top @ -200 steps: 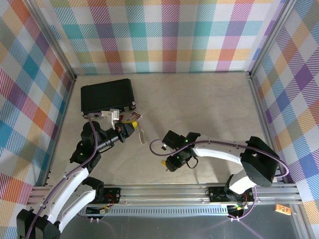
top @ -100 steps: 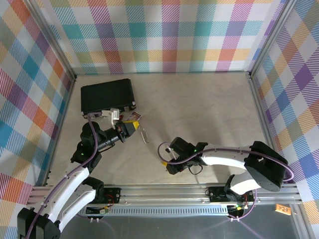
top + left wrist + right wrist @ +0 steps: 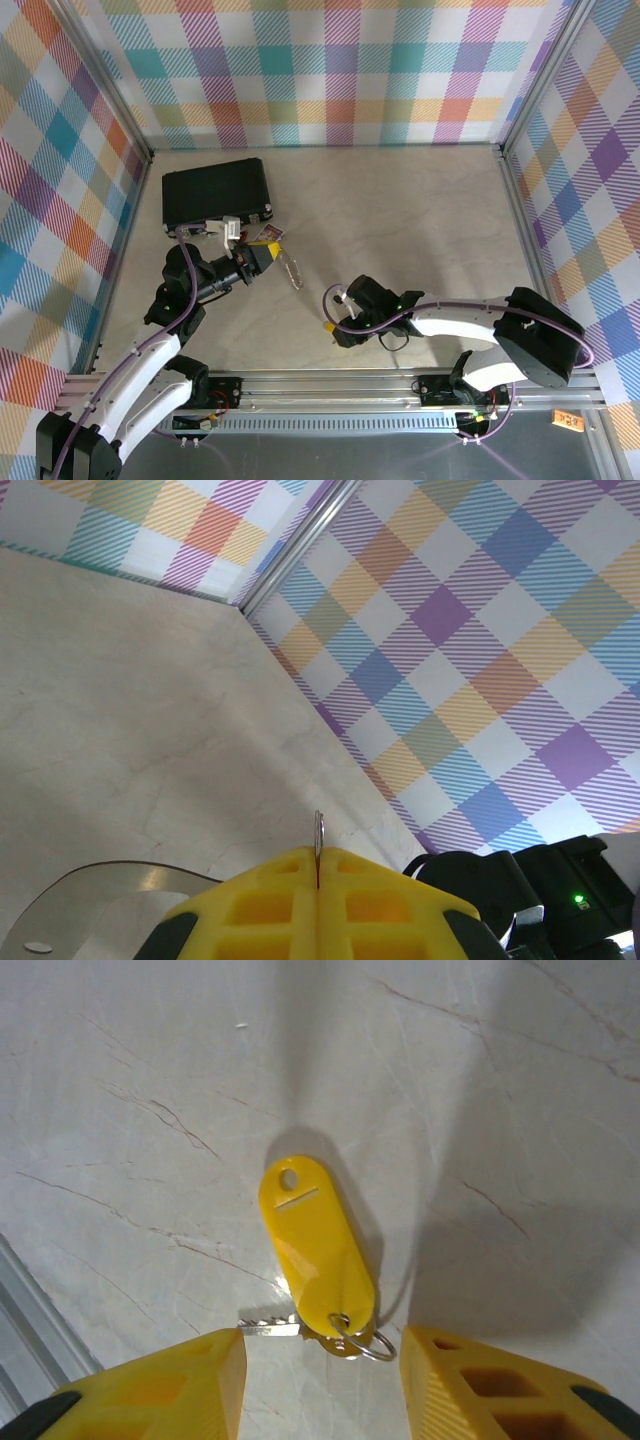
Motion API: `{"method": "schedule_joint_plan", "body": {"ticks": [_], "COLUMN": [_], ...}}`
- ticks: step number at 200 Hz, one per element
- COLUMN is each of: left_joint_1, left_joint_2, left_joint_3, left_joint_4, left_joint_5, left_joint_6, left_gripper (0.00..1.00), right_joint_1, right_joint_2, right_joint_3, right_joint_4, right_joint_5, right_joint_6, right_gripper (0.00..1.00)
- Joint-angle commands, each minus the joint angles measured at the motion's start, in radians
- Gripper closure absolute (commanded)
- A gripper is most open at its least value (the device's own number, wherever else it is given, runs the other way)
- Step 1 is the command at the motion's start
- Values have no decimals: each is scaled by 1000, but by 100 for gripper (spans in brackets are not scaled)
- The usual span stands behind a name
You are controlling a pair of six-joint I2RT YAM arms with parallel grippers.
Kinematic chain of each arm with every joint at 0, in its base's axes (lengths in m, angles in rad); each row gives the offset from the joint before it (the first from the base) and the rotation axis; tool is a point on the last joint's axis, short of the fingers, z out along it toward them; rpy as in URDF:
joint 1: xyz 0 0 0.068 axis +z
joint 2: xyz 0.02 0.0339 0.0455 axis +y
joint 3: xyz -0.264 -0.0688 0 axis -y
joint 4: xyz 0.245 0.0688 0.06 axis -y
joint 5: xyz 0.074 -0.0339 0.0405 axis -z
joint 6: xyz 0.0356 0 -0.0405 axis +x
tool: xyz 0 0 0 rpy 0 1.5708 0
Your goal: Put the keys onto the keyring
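Right tool (image 3: pixel 322 1348) hangs low over the key (image 3: pixel 316 1250) with its yellow fingers (image 3: pixel 170 1390) spread. One finger sits on each side of the key's narrow end, where the silver blade and a small wire loop (image 3: pixel 365 1345) join the yellow head, and neither touches it. The key lies flat on the tabletop (image 3: pixel 500 1080), close to the near edge and about midway along it, its head pointing away from the tool. That flatness is the risk: fingers closing too high may slide over the thin blade or catch just the wire loop, leaving the head to swing or skid aside. An off-centre squeeze could also spin the key out of the gap. Left tool (image 3: pixel 318 865) is pressed together on the keyring (image 3: pixel 291 268), pinching its thin metal edge above the tabletop left of the middle, near the black case (image 3: pixel 215 193). So slim a hold may let the keyring twist once the key pushes against it.
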Motion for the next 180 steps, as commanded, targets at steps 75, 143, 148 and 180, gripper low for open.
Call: {"method": "schedule_joint_plan", "body": {"ticks": [75,143,148,180], "left_joint_1": [15,14,16,15], "left_joint_2": [-6,-1,-2,-4], "left_joint_3": [-15,-12,-12,-11], "left_joint_4": [81,83,81,75], "left_joint_5": [22,20,20,19], "left_joint_6": [-9,-11,-11,-8], "left_gripper": [100,100,100,100], "right_joint_1": [-1,22,23,30], "right_joint_2": [-19,3,8,41], "right_joint_3": [38,78,80,98], "right_joint_4": [-58,-115,-111,-104], "right_joint_5": [-16,54,54,51], "right_joint_6": [-56,-122,-123,-141], "right_gripper": [62,68,69,73]}}
